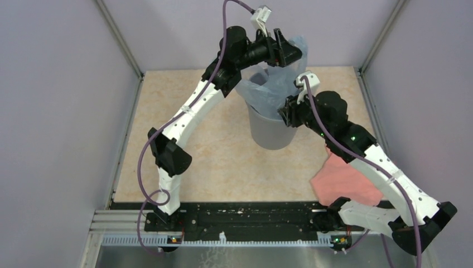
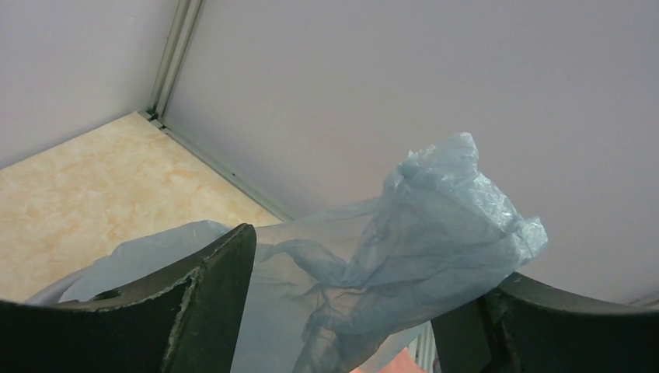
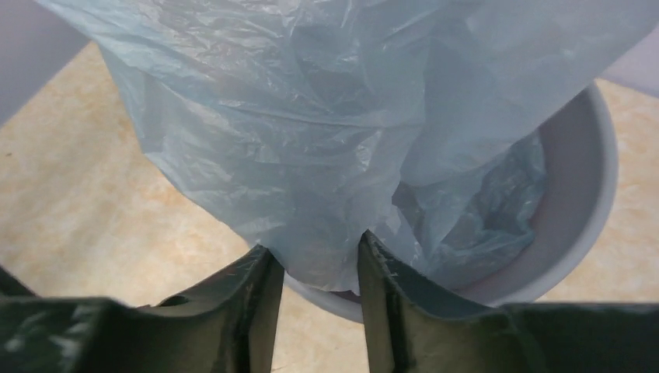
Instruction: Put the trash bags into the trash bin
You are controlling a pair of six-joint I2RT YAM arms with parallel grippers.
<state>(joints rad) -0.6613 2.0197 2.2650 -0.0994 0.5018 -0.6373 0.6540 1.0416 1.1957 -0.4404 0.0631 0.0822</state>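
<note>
Roughly halfway: the bag (image 1: 274, 84) is partly tucked into the bin (image 1: 269, 133), the rest bunched above the rim. It's pinched by the right gripper (image 3: 319, 260); the left gripper (image 2: 350, 311) is spread open around it.

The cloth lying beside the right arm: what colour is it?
Salmon pink, plain; the cloth shows best in the top external view.

You have no readable text, label, brand, number or sign anywhere here, neither on the trash bin (image 1: 270, 131) nor around it.
</note>
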